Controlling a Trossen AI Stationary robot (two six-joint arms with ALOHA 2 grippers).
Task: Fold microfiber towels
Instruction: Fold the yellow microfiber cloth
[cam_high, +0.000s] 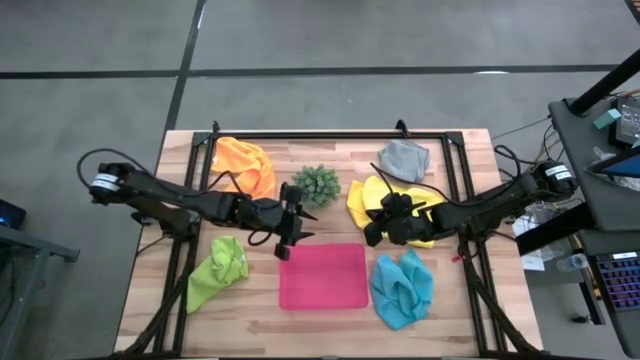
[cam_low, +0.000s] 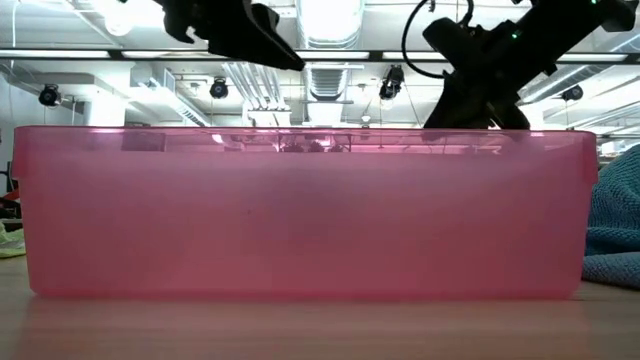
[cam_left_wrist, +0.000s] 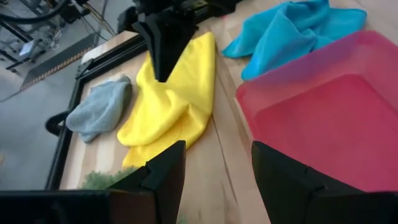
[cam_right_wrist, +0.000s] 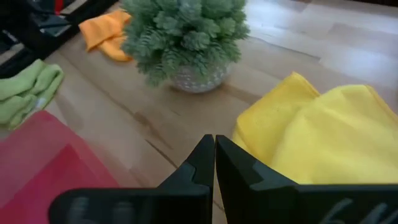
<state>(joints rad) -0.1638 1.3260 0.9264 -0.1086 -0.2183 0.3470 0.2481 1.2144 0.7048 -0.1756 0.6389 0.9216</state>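
Taking the pink tray (cam_high: 323, 276) as the marker, the lime green towel (cam_high: 216, 272) lies crumpled off its left side, the orange towel (cam_high: 247, 166) sits beyond its far left corner, and the left gripper (cam_high: 290, 233) hovers at the tray's far left corner with its fingers parted and nothing between them. The small green plant (cam_high: 317, 184) stands behind the tray. The right gripper (cam_high: 376, 222) hangs pinched closed and empty over the yellow towel (cam_high: 372, 199) past the far right corner, the grey towel (cam_high: 404, 159) lies farther back, and the light blue towel (cam_high: 402, 289) rests just beside the tray's right edge.
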